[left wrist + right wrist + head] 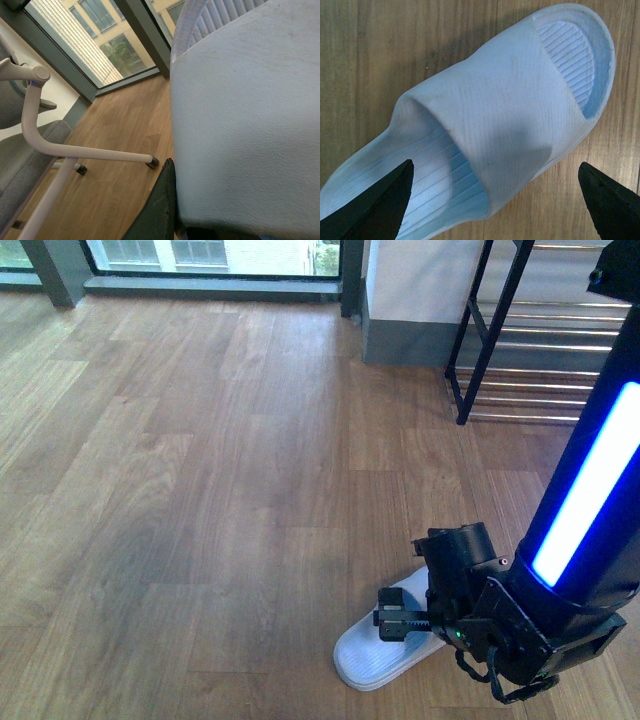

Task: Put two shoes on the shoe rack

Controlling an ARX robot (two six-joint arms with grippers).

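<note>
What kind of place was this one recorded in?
Probably an indoor room in an office or flat: wood-plank floor, tall windows facing other buildings, a wheeled desk chair, and a shoe rack by the wall.

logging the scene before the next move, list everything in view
floor slide: 1, pale blue-white, on the floor between the right fingers
second slide: 1, pale blue-white, close against the left wrist camera
rack: 1, black frame with chrome bars, far right by the wall
chair: 1, white frame with grey seat, left wrist view only
window: 1, dark frame, far end of the floor
floor: brown wood planks
right arm: black with a blue light strip
right gripper: black, open, straddling floor slide
left gripper: one dark finger showing beside second slide, grip unclear
</note>
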